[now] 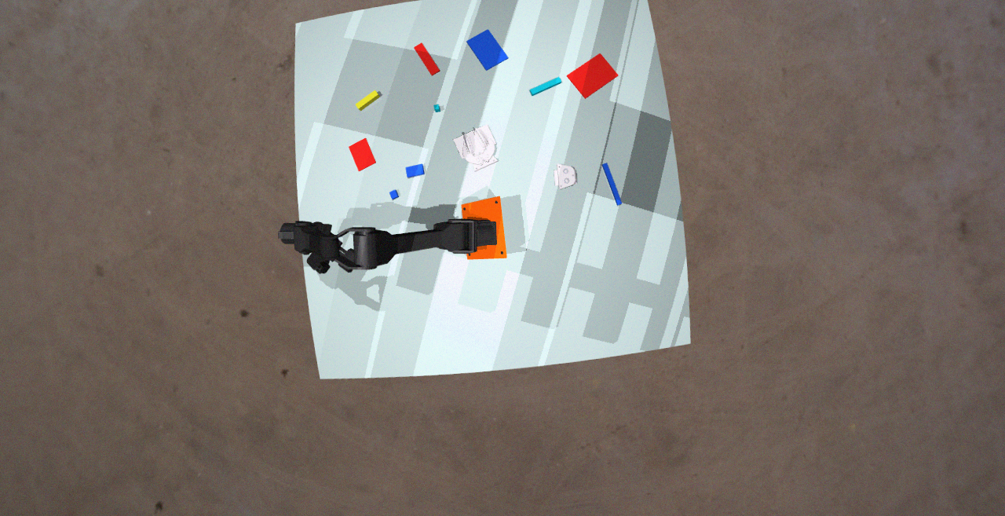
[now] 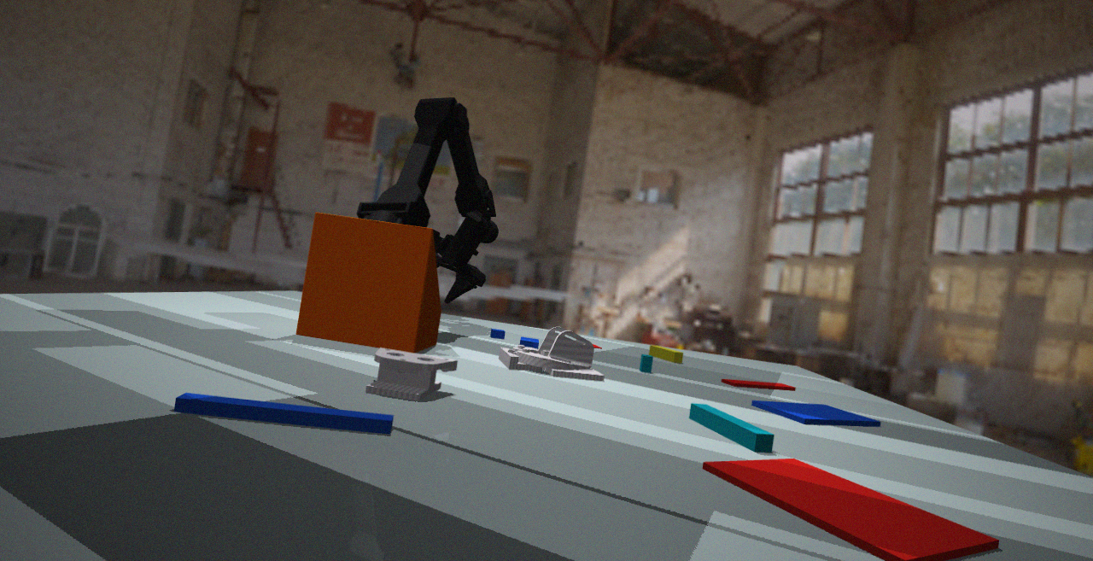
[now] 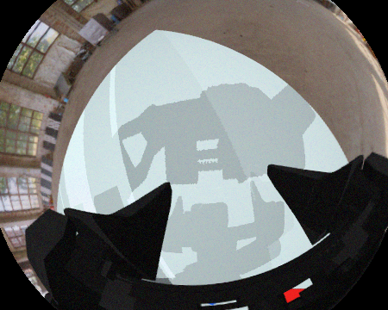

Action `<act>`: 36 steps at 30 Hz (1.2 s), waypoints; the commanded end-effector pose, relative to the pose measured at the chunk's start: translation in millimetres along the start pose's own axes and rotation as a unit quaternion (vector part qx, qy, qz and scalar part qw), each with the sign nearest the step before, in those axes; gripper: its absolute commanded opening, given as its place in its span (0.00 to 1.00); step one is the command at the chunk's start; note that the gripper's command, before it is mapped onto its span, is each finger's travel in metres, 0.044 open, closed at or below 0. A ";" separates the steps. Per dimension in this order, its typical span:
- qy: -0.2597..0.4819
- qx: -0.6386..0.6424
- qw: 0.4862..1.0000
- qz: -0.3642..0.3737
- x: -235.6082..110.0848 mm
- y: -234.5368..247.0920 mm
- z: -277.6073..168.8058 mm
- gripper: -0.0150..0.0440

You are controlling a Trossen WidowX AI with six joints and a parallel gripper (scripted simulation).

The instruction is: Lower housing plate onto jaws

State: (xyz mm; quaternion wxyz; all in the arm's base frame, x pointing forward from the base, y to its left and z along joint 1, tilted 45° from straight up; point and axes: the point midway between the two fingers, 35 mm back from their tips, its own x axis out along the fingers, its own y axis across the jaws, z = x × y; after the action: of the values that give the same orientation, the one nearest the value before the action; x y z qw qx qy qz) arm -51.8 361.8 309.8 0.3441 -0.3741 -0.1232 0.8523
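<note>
A wide pale part with a raised curved piece lies on the table, near its middle in the top view. A smaller pale part stands apart to its right, with two round marks in its flat top and a wider foot below. I cannot tell which pieces are the jaws, stubs or housing plate. My gripper is open and empty, above the table by its left edge in the top view, well away from both pale parts. Neither part shows in the wrist view.
The orange pedestal bears my arm, near the pale parts. Around them lie a long blue bar, a cyan bar, red plates, a blue plate and a yellow bar.
</note>
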 end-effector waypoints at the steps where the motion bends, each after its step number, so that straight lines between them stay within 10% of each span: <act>1: 0.026 0.044 0.999 -0.016 -0.4 -12.4 -24.2 1.00; 36: 0.173 0.390 0.885 -0.187 -87.3 -63.1 -232.4 1.00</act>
State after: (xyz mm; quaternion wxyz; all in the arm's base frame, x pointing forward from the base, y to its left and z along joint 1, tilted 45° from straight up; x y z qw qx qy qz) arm 175.9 342.2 242.5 0.6230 -0.3299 0.1799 0.6861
